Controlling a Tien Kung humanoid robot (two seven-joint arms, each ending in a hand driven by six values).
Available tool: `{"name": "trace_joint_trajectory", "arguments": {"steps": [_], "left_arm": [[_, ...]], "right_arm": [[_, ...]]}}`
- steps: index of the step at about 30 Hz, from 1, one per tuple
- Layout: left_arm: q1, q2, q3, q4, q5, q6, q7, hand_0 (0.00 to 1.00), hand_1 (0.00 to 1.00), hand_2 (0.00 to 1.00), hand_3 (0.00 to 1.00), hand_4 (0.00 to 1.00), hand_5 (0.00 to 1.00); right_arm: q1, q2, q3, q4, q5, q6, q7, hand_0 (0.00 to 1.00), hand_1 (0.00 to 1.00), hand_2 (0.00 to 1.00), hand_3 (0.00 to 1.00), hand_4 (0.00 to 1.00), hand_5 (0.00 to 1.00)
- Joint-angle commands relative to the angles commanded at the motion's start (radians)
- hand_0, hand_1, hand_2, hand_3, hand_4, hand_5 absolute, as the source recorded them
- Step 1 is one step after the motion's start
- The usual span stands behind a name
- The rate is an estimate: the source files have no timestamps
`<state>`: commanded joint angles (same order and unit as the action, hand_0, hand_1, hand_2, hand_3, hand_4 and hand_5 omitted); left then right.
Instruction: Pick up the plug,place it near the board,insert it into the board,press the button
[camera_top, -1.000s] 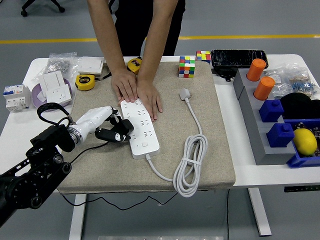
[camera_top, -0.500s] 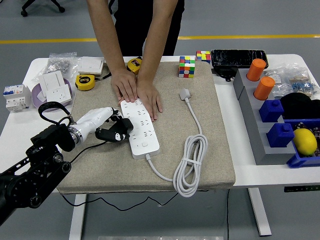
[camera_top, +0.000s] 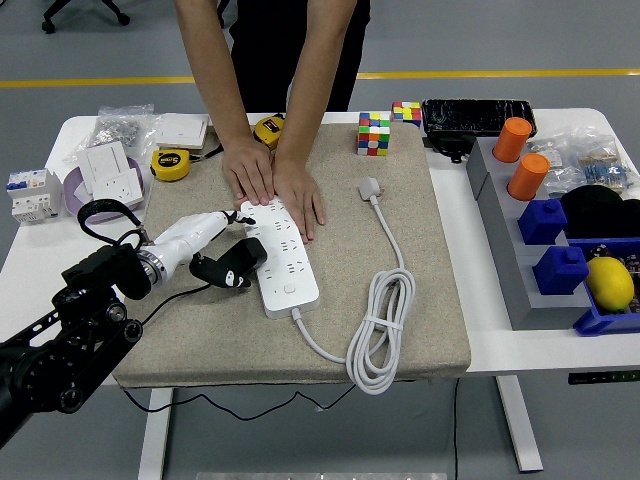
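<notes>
A white power strip (camera_top: 284, 252) lies on a beige mat (camera_top: 430, 290), its round button (camera_top: 289, 289) at the near end. My left hand (camera_top: 228, 266), white-backed with black fingers, has opened, letting go of a black plug (camera_top: 247, 254) that touches the strip's left edge. The plug's thin black cable (camera_top: 175, 297) trails off toward the table's near edge. One black finger (camera_top: 243, 216) reaches up over the strip's far left corner. A person at the far side presses both hands (camera_top: 272, 181) flat on the strip's far end. The strip's own white plug (camera_top: 370, 187) lies loose on the mat.
The strip's white cord (camera_top: 378, 335) is coiled on the mat's right half. Two tape measures (camera_top: 170, 164), wall sockets (camera_top: 108, 172) and a breaker (camera_top: 30, 193) sit at the left. Cubes (camera_top: 374, 133) stand at the back. Bins (camera_top: 560, 240) with blocks and a lemon fill the right.
My left hand has opened and let go of the plug, and one finger has stretched up over the strip's corner. The person's hands have stayed put.
</notes>
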<state>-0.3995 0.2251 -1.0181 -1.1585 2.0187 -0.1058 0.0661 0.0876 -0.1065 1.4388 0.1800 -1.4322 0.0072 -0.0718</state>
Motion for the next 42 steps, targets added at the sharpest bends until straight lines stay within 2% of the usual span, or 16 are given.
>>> {"name": "trace_joint_trajectory", "arguments": {"steps": [1, 2, 7, 8, 13, 14, 18, 19, 20, 23, 25, 26, 30, 32, 37, 42], "left_arm": [[0.002, -0.002, -0.005, -0.004, -0.007, -0.002, 0.0, 0.848, 0.969, 0.955, 0.891, 0.998, 0.191], [0.003, -0.004, -0.01, -0.008, -0.015, -0.005, -0.001, 0.998, 0.998, 0.998, 0.982, 0.998, 0.42], [0.011, -0.012, -0.034, -0.025, -0.062, -0.005, -0.004, 0.998, 0.998, 0.998, 0.982, 0.998, 0.42], [0.011, -0.012, -0.037, -0.026, -0.07, -0.003, -0.004, 0.998, 0.998, 0.998, 0.998, 0.998, 0.561], [0.012, -0.012, -0.047, -0.028, -0.081, 0.015, -0.002, 0.998, 0.998, 0.998, 0.998, 0.998, 0.561], [0.013, -0.012, -0.05, -0.029, -0.08, 0.015, -0.001, 0.998, 0.998, 0.998, 0.998, 0.998, 0.598], [0.025, -0.015, -0.069, -0.05, -0.075, 0.008, 0.003, 0.998, 0.998, 0.998, 0.998, 0.998, 0.598], [0.037, -0.02, -0.086, -0.072, -0.078, 0.009, 0.008, 0.998, 0.998, 0.998, 0.998, 0.998, 0.598], [0.052, -0.028, -0.103, -0.095, -0.09, 0.02, 0.013, 0.998, 0.998, 0.998, 0.99, 0.998, 0.821], [0.094, -0.05, -0.141, -0.166, -0.137, 0.07, 0.025, 0.998, 0.998, 0.998, 0.99, 0.998, 0.821], [0.133, -0.072, -0.162, -0.224, -0.186, 0.131, 0.041, 0.998, 0.998, 0.998, 0.99, 0.998, 0.821], [0.156, -0.082, -0.169, -0.257, -0.211, 0.169, 0.054, 0.989, 0.998, 0.984, 0.949, 0.998, 0.998], [0.247, -0.091, -0.148, -0.399, -0.28, 0.325, 0.114, 0.989, 0.998, 0.984, 0.949, 0.998, 0.998], [0.305, -0.088, -0.132, -0.474, -0.282, 0.375, 0.145, 0.998, 0.998, 0.969, 0.941, 0.998, 0.998], [0.419, -0.065, -0.085, -0.587, -0.251, 0.365, 0.178, 0.998, 0.998, 0.969, 0.941, 0.998, 0.998], [0.477, -0.043, -0.036, -0.62, -0.201, 0.347, 0.178, 0.998, 0.998, 0.97, 0.939, 0.998, 0.998]], "right_arm": [[0.0, 0.0, -0.001, 0.0, 0.001, 0.0, 0.0, 0.877, 0.73, 0.719, 0.728, 0.998, 0.69], [-0.001, 0.0, -0.001, 0.0, 0.0, 0.0, 0.0, 0.877, 0.73, 0.719, 0.73, 0.998, 0.69], [-0.003, 0.0, 0.003, 0.0, -0.004, 0.0, -0.001, 0.877, 0.73, 0.719, 0.73, 0.998, 0.69], [-0.003, 0.0, 0.003, 0.0, -0.004, 0.0, -0.001, 0.877, 0.73, 0.719, 0.731, 0.998, 0.69], [-0.001, 0.0, 0.0, 0.0, -0.002, 0.0, 0.0, 0.877, 0.73, 0.719, 0.731, 0.998, 0.69], [-0.001, 0.0, -0.002, 0.0, -0.001, 0.0, 0.0, 0.881, 0.731, 0.719, 0.729, 0.998, 0.689], [-0.003, 0.0, -0.002, 0.0, -0.002, 0.0, 0.0, 0.881, 0.731, 0.719, 0.729, 0.998, 0.689], [-0.003, 0.0, -0.003, 0.0, -0.003, 0.0, -0.001, 0.881, 0.731, 0.719, 0.729, 0.998, 0.689], [-0.004, 0.0, -0.002, 0.0, -0.004, 0.0, -0.001, 0.88, 0.73, 0.719, 0.731, 0.998, 0.691], [-0.006, 0.0, -0.001, 0.0, -0.008, 0.001, -0.001, 0.88, 0.73, 0.719, 0.731, 0.998, 0.691], [-0.007, 0.002, -0.001, 0.0, -0.009, 0.001, -0.001, 0.88, 0.73, 0.719, 0.731, 0.998, 0.691], [-0.008, 0.002, -0.001, 0.0, -0.01, 0.002, -0.001, 0.881, 0.731, 0.719, 0.73, 0.998, 0.692], [-0.012, 0.004, 0.0, 0.0, -0.012, 0.002, -0.001, 0.881, 0.731, 0.719, 0.73, 0.998, 0.692], [-0.013, 0.004, 0.001, 0.0, -0.011, 0.001, 0.0, 0.88, 0.731, 0.719, 0.73, 0.998, 0.692], [-0.013, 0.004, 0.001, 0.0, -0.009, 0.001, 0.001, 0.88, 0.731, 0.719, 0.73, 0.998, 0.692], [-0.012, 0.003, -0.002, 0.0, -0.004, 0.0, 0.002, 0.879, 0.731, 0.719, 0.731, 0.998, 0.691]]}}
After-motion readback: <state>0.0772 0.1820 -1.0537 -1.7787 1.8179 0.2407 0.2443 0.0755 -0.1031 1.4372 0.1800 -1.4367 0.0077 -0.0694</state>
